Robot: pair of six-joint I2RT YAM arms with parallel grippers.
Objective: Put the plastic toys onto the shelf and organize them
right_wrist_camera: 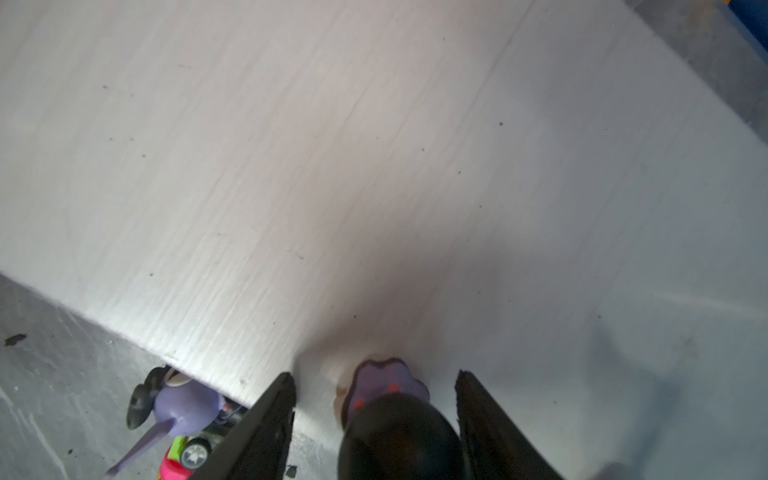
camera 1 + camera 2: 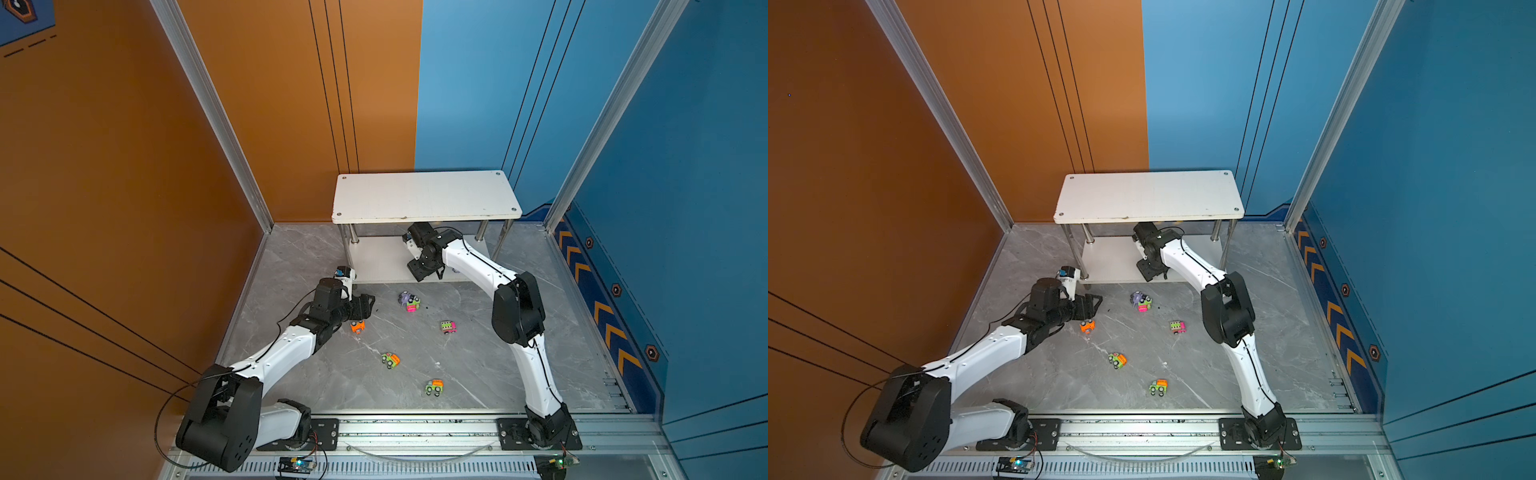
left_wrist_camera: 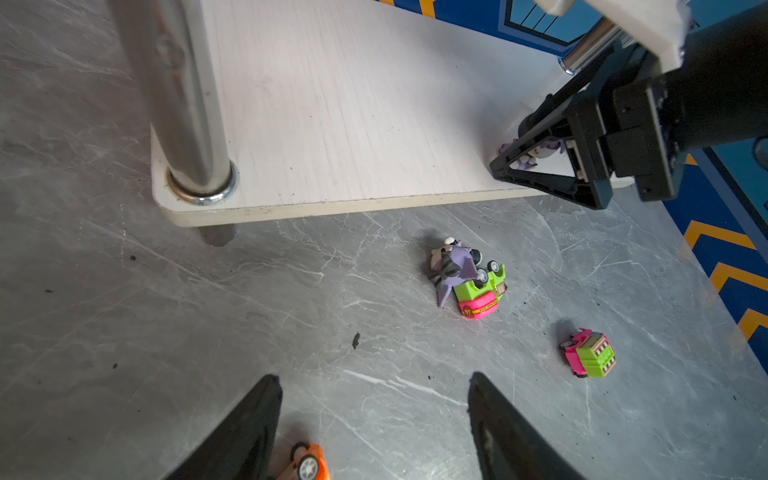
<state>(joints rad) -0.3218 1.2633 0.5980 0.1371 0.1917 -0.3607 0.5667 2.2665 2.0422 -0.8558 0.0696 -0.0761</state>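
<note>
White shelf (image 2: 424, 199), lower tier (image 1: 332, 166): black-and-purple figurine (image 1: 390, 384) sits near front edge.
Right gripper (image 1: 374, 373) jaws spread around it (not clamping); left gripper (image 3: 374, 376) wide, empty, over floor (image 3: 208, 332) beside orange car (image 3: 309, 465).

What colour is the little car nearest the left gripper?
The car is orange with black wheels, clearest in a top view.
</note>
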